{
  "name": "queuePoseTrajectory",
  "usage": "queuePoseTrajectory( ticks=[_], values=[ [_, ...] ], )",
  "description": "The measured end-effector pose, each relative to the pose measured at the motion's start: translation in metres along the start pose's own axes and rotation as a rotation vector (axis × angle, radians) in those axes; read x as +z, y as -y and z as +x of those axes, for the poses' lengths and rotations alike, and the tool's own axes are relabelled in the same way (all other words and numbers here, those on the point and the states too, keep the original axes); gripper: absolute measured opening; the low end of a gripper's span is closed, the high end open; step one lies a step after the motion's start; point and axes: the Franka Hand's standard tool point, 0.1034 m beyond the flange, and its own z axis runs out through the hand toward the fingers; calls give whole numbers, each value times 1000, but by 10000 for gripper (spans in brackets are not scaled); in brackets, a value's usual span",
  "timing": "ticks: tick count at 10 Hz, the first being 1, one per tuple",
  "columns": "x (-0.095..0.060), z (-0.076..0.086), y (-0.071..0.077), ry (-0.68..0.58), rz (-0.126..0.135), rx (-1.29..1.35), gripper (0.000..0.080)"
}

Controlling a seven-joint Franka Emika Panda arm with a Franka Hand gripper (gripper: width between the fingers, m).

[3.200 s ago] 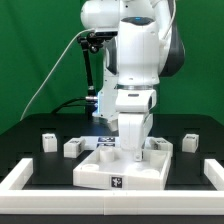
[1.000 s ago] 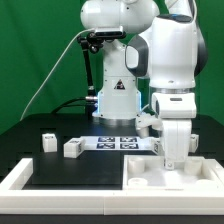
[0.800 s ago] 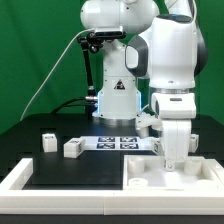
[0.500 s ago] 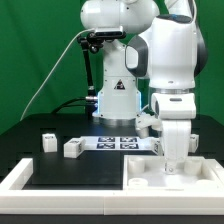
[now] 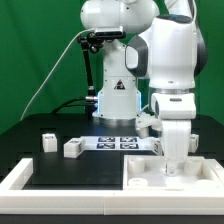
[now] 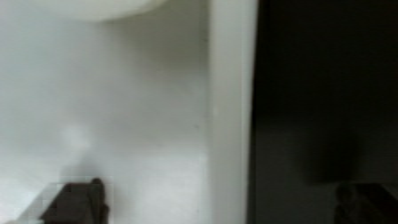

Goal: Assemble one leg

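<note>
Gripper point(image 5: 175, 158) hanging low over tray piece point(image 5: 140, 172) by table's front edge; fingers point(image 6: 71, 200) spread wide, gripping nothing; leg point(image 5: 72, 148) lying toward exterior view's left edge.

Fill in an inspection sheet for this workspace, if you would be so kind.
Surface: black table with a white rim along the front and the exterior view's left.
Job's things: a leg and a second leg lie loose on the exterior view's left; the square piece lies at the front right.
Clutter: marker board only.
Grippers: gripper low over the square piece's edge, fingers apart, nothing gripped.
Cables: black cable hangs at the back.
Surroundings: green backdrop.
</note>
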Motion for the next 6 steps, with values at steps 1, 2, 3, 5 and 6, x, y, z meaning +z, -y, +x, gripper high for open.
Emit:
queuePoseTrajectory(
  ticks=[1, 2, 3, 5, 6],
  values=[
    [-2, 0, 0, 0, -2, 2, 648],
    [-20, 4, 3, 12, -11, 31, 648],
    [-37, 7, 7, 18, -27, 52, 648],
    [-69, 8, 27, 31, -58, 152, 648],
    [-72, 10, 36, 34, -58, 212, 648]
  ],
)
